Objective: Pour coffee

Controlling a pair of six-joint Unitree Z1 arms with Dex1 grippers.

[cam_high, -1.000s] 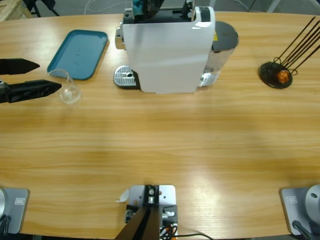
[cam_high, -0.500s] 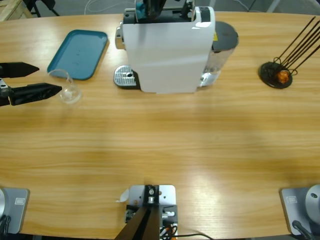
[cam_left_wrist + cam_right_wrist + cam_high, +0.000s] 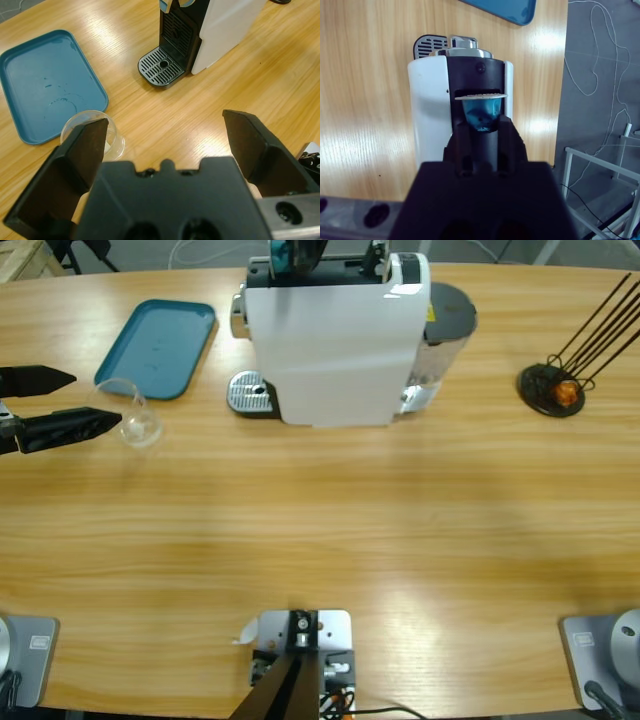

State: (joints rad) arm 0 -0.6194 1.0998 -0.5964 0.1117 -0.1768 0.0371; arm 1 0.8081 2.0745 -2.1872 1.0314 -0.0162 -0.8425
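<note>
**Capsule over the machine, glass empty at the left**

Most of the right gripper (image 3: 481, 125) is hidden behind its own black body; its jaws pinch a blue capsule (image 3: 481, 111) with a foil rim, just above the slot in the white, boxy coffee machine (image 3: 335, 340). The left gripper (image 3: 85, 398) is cut off at the picture's left edge, jaws spread wide, just beside a clear glass tumbler (image 3: 93, 134) (no coffee visible in it). A smooth teal tray (image 3: 158, 346) lies nearby on the wooden table (image 3: 330, 520)
</note>
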